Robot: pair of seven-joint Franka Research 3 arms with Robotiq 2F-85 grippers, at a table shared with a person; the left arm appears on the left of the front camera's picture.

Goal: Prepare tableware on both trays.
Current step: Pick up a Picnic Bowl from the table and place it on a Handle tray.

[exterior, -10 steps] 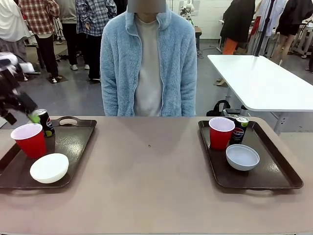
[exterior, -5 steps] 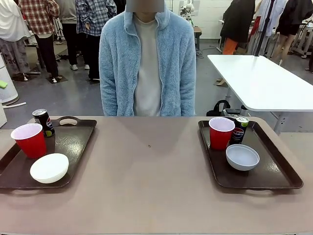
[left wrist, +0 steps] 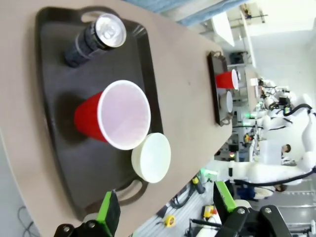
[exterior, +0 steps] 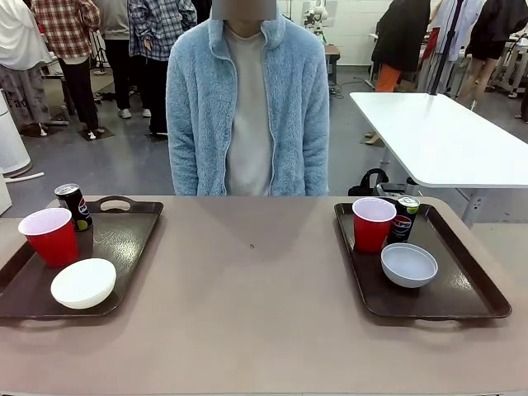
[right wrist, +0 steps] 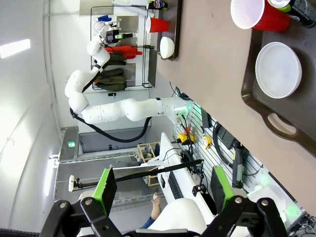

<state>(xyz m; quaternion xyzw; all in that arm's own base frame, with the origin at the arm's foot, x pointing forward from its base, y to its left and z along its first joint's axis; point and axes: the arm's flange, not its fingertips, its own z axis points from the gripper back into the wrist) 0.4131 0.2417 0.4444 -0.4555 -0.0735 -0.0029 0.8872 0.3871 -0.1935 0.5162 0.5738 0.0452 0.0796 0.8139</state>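
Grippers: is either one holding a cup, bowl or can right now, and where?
Nothing is held. The left gripper and right gripper both have open jaws with nothing between them, well away from the tableware.

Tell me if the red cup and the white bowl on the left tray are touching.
Apart. The front view shows dark tray floor between the red cup and the white bowl on the left tray.

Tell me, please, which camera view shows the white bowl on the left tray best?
The front view: the white bowl sits near and unobstructed on the left tray, beside the red cup. The left wrist view shows it clearly too, from above. The right wrist view shows it small and far away.
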